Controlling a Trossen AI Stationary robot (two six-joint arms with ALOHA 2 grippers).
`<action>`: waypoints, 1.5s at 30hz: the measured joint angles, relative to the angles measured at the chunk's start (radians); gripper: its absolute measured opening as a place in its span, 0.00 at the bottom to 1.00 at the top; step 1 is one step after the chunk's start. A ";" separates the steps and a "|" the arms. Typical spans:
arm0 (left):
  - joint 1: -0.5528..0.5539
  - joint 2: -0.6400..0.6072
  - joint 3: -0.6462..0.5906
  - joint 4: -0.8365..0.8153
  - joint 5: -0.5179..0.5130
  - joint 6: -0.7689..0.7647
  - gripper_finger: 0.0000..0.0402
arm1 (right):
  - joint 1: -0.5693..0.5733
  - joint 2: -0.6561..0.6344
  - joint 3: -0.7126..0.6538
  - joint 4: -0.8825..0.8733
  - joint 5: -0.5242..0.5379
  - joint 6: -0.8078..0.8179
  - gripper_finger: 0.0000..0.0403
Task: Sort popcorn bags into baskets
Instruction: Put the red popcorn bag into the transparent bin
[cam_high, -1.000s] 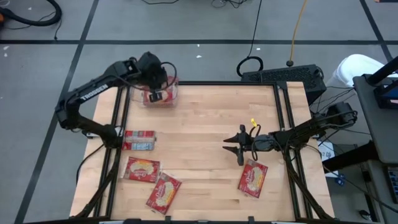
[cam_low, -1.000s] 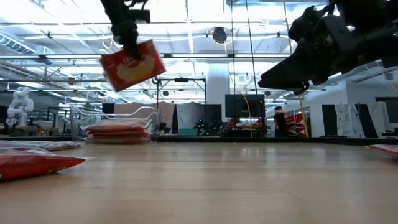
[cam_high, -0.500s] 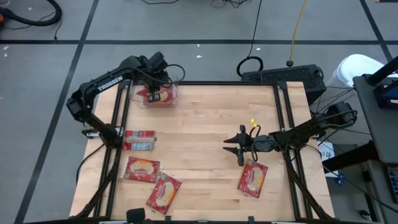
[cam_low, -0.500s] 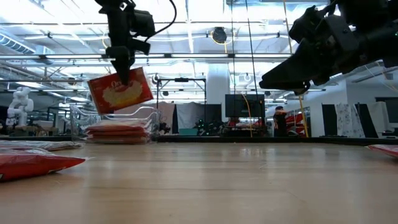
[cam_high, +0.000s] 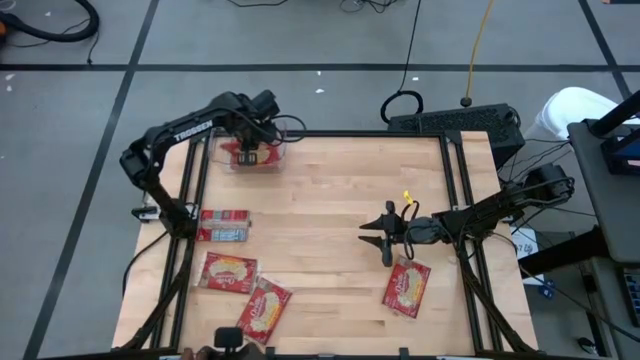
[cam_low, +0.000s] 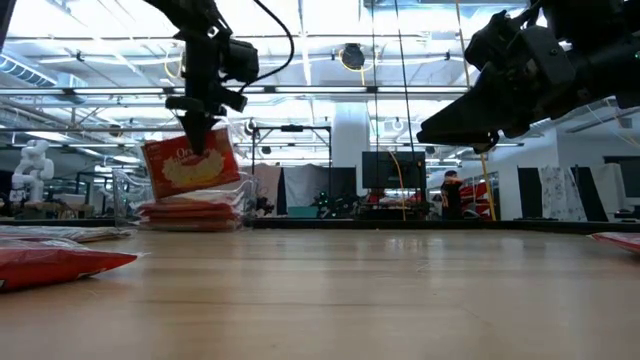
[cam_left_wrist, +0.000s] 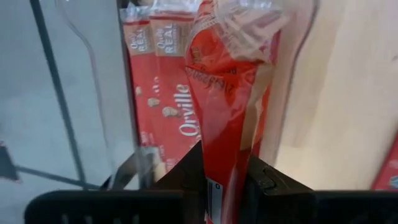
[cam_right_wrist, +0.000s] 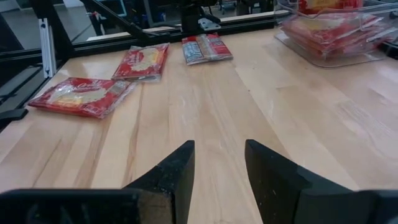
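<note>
Nearest, at lower right of the high view, the right gripper (cam_high: 384, 240) hovers with fingers parted beside a popcorn bag (cam_high: 406, 286), while upper left the left gripper (cam_high: 250, 148) pinches a red bag (cam_low: 190, 164) over the clear bin (cam_high: 278, 150).
</note>
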 joint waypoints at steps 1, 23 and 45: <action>0.000 0.006 0.000 0.002 -0.007 0.013 0.13 | 0.000 0.000 0.000 0.000 0.000 0.000 0.34; 0.011 0.049 0.000 0.147 -0.098 0.078 0.40 | 0.000 0.000 0.000 -0.001 -0.001 -0.004 0.34; -0.081 -0.071 -0.057 0.183 -0.184 -0.565 0.34 | 0.000 0.000 0.001 -0.085 0.010 0.162 0.34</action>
